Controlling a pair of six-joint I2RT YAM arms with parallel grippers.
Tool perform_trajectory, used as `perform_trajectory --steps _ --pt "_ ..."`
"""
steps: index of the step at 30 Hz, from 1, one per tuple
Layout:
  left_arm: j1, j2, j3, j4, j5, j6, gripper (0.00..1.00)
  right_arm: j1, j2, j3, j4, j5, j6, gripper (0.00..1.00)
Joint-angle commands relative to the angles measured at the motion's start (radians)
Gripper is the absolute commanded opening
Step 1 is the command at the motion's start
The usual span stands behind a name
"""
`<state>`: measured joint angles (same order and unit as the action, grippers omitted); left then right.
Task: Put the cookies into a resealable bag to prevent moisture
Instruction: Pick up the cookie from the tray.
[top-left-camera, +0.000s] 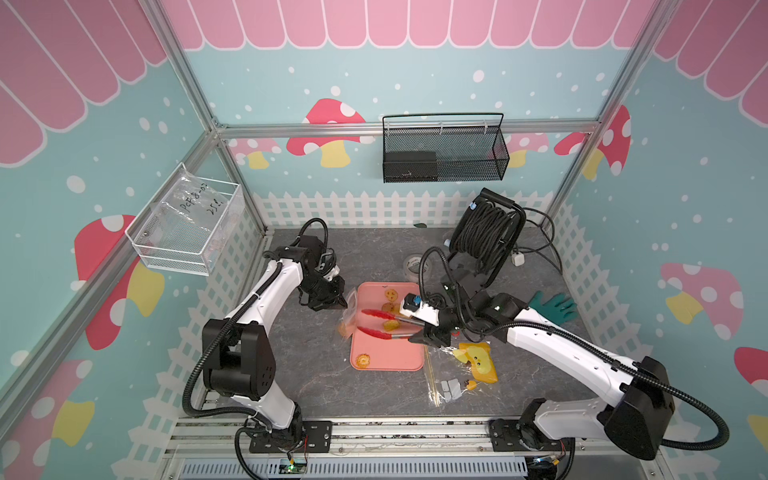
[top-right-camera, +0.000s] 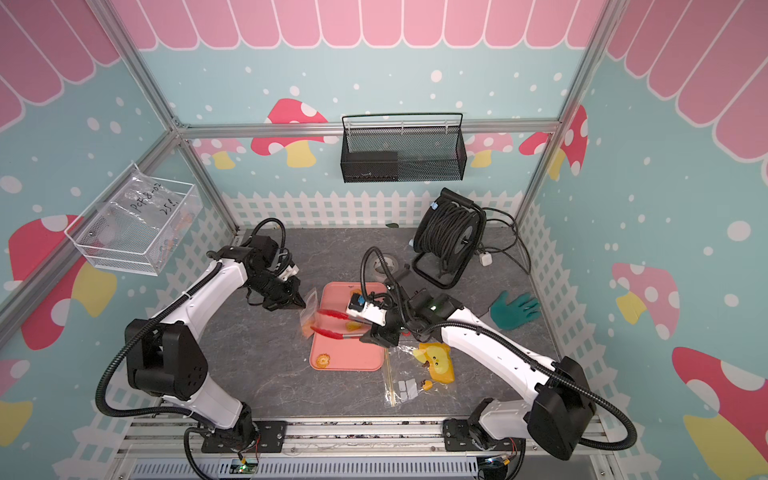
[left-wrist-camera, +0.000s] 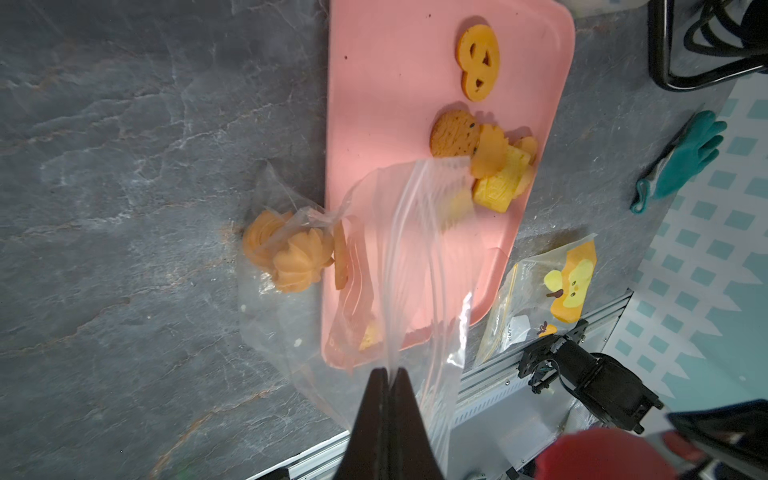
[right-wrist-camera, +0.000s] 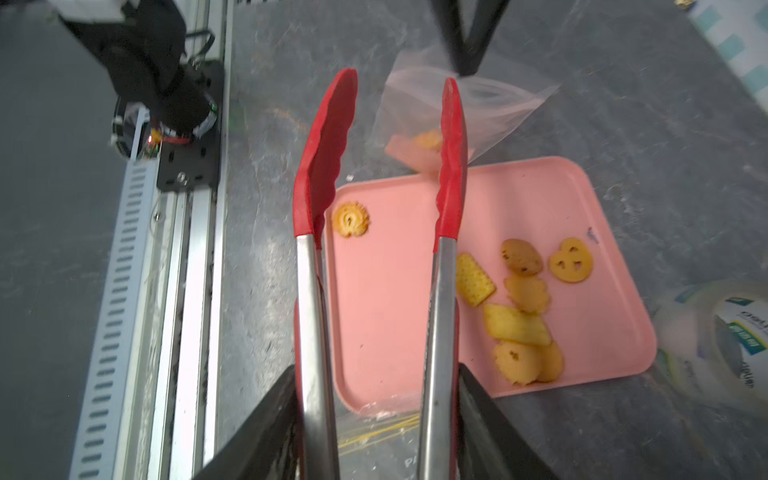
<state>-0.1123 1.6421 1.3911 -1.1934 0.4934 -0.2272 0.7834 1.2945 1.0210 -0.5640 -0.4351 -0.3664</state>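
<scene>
The resealable bag (left-wrist-camera: 415, 249) tight in the left hand (left-wrist-camera: 389, 372) — the red tongs (right-wrist-camera: 451, 166) in the right hand (right-wrist-camera: 376, 374), tips apart

The resealable bag (left-wrist-camera: 419, 249), clear, thin and crumpled, lies partly on the grey worktop (left-wrist-camera: 124, 166) and partly over the pink tray's (right-wrist-camera: 382, 324) edge, with one lip pinched up by the closed left end effector (left-wrist-camera: 388, 374). A few pale-orange swirled cookies (left-wrist-camera: 286, 253) sit inside it. The rest — a pretzel shape, a chocolate-chipped round, square crackers, scalloped rounds — lie on the tray, one apart near a corner.
</scene>
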Motion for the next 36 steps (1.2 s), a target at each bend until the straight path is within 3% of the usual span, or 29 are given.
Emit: perform_trajectory --steps 1,16,28,36 --pt "0.007 0.012 0.038 -0.018 -0.007 0.014 0.0 0.019 0.01 -0.045 -0.035 0.102 -0.13 0.57" --pt "0.006 0.019 0.013 -0.025 -0.012 0.035 0.0 0.086 0.274 0.08 -0.014 0.144 -0.216 0.59" --pt "0.007 0.028 -0.012 -0.021 -0.028 0.052 0.0 0.117 0.308 0.107 -0.079 0.232 -0.226 0.6" --pt "0.006 0.031 -0.014 -0.02 -0.029 0.052 0.0 0.125 0.373 0.165 -0.082 0.227 -0.245 0.6"
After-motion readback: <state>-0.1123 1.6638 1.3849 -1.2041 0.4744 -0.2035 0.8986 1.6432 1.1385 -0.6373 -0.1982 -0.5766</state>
